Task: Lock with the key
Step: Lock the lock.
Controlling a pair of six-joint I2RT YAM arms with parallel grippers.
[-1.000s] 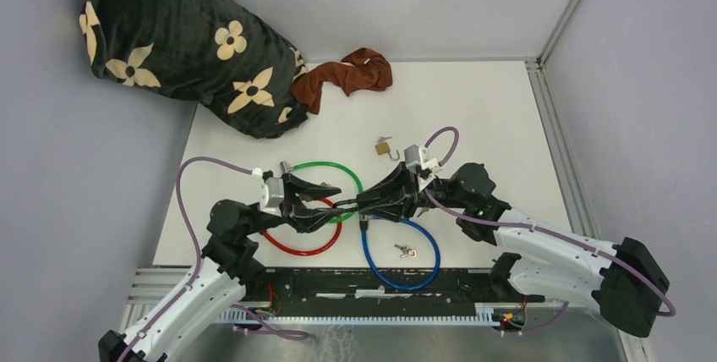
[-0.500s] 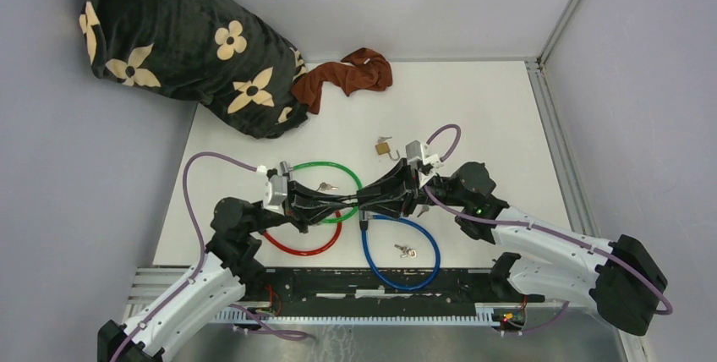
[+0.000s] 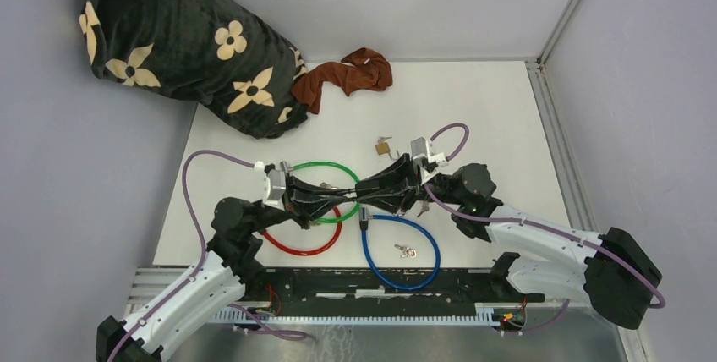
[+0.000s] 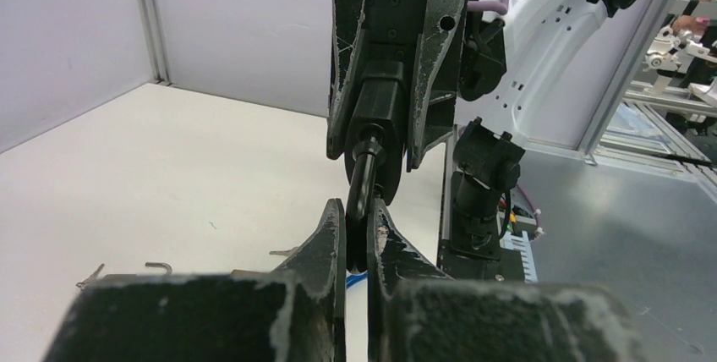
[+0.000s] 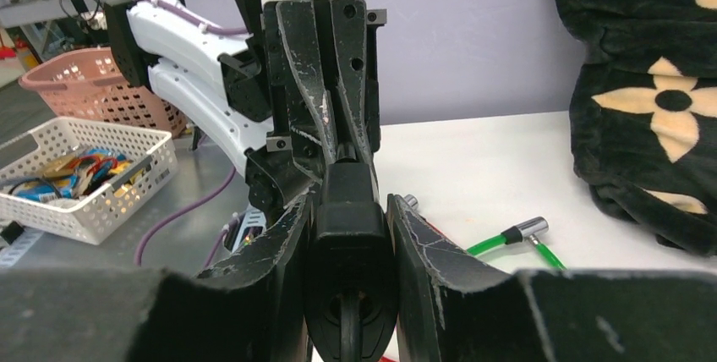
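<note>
A black lock body (image 5: 349,235) is clamped between the fingers of my right gripper (image 5: 350,201), held above the table's middle (image 3: 378,192). A flat black key (image 4: 362,178) sticks out of the lock's (image 4: 385,108) end towards my left arm. My left gripper (image 4: 358,211) is shut on that key, tip to tip with the right gripper (image 3: 365,195). Seen from above, the left gripper (image 3: 347,197) reaches in from the left. A black cable (image 5: 348,332) leaves the lock's near end in the right wrist view.
Green (image 3: 298,166), red (image 3: 296,249) and blue (image 3: 427,271) cable loops lie under and around the grippers. Loose keys (image 3: 406,251) sit inside the blue loop. A small brass padlock (image 3: 384,148) lies just behind. A brown cloth (image 3: 347,74) and a flowered black blanket (image 3: 186,41) fill the back left.
My left gripper has closed on the key. The right gripper with the lock has shifted slightly back.
</note>
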